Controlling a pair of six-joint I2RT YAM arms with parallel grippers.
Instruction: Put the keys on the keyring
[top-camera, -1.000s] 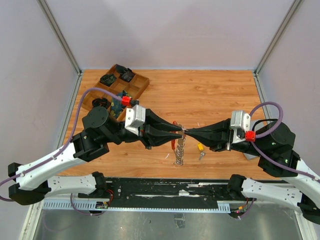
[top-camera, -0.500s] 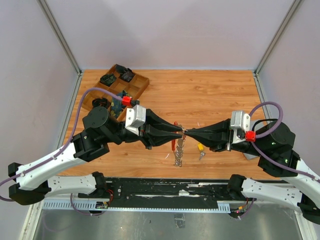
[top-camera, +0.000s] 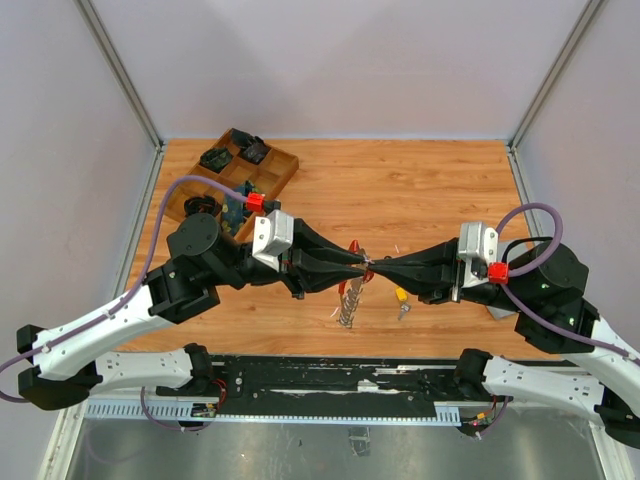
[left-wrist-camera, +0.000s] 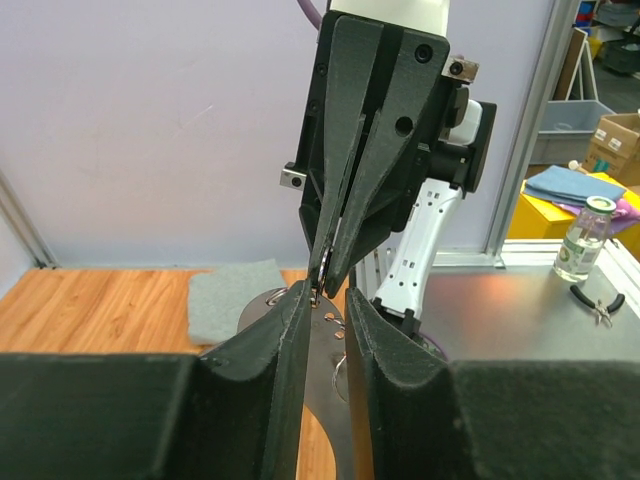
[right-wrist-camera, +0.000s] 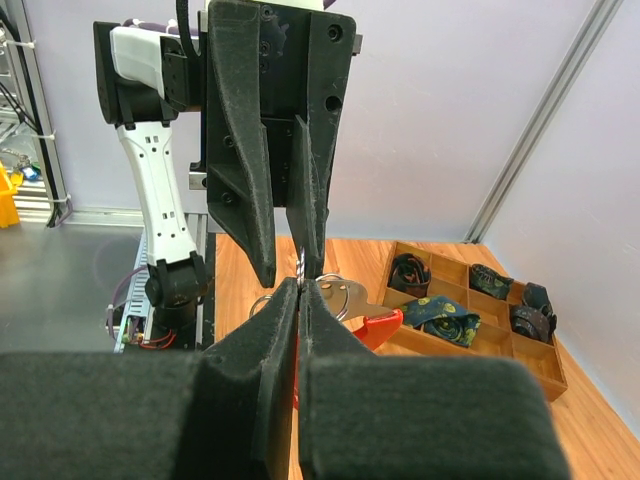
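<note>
Right gripper (right-wrist-camera: 298, 292): jaws pressed together on a thin metal edge of the keyring (right-wrist-camera: 343, 293), next to its curved red part (right-wrist-camera: 377, 326). Left gripper (left-wrist-camera: 325, 300): tip to tip with the right, jaws a narrow gap apart with the keyring's silver metal in the gap; whether they pinch it cannot be told. Outward: flat metal plate with small rings hanging below the meeting tips, yellow-headed key (top-camera: 400, 294) lying apart on the wooden table (top-camera: 420, 190) beneath the right gripper, compartment tray (top-camera: 283, 172) at the far left.

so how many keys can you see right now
1. A yellow key lies on the table, just on the near side of the right fingers. More may be hidden behind the fingers at the top of the keyring.
</note>
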